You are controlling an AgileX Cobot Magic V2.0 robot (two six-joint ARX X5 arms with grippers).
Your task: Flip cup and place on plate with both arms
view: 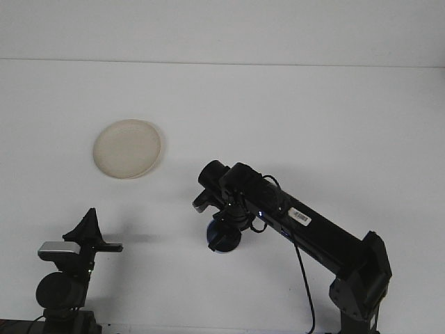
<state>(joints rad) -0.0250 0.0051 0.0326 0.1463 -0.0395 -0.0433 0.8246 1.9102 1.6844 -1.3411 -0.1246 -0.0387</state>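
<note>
Currently, a plain white table (pixel 292 118) is seen filling nearly the whole front view, its matte surface bare apart from the task items. The far edge of the table is marked by a thin straight line near the top, beyond which a pale wall (pixel 222 28) is visible.

The plate (pixel 128 149), round and cream-coloured, is located in the left half of the table, roughly midway between the far and near edges. It lies flat and is touched by nothing.

The right arm (pixel 313 233) is extended from the near right corner diagonally toward the table's centre. The right gripper (pixel 224 235) is pointed downward, and the blue cup (pixel 222 238) is clamped in it, largely hidden behind the dark fingers; only a blue sliver is exposed. Whether the cup touches the surface cannot be told. The cup is held well apart from the plate, toward the near right of it.

The left gripper (pixel 89 226) is positioned at the near left corner, pointing level toward the far side, holding nothing; its fingers appear closed to a point.
</note>
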